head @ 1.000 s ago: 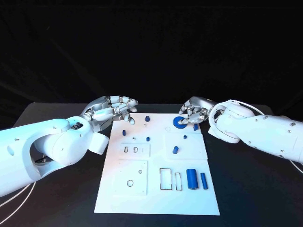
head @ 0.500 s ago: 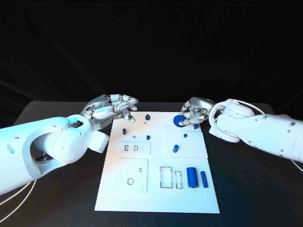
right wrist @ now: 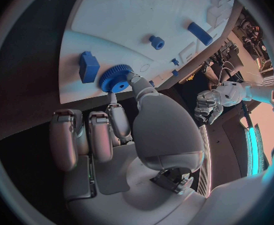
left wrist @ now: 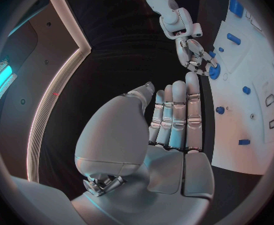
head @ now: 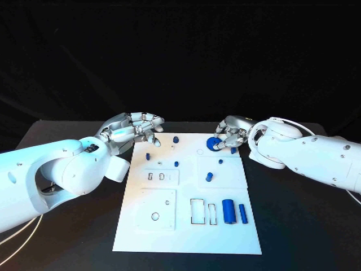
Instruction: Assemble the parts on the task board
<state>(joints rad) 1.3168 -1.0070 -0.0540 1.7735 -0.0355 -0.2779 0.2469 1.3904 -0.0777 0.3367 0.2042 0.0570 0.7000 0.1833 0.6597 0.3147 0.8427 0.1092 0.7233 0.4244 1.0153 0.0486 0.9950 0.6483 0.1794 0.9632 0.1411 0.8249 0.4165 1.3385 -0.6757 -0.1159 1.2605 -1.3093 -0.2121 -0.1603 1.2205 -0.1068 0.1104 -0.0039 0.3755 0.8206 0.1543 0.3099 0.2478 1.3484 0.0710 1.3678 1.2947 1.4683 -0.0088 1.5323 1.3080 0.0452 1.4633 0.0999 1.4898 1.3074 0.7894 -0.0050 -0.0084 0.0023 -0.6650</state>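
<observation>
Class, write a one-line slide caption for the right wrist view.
Right hand pinches a blue gear at the white task board's edge.

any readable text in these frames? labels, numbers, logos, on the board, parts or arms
None: no readable words, numbers or logos anywhere.
Task board: only outlined rectangles and ovals marking slots, no lettering.
Blue gear pinched by the right hand: plain, no marks.
Blue cylinders on the board: plain.
Left hand and both white arms: no legible branding; small dots are screws.
</observation>
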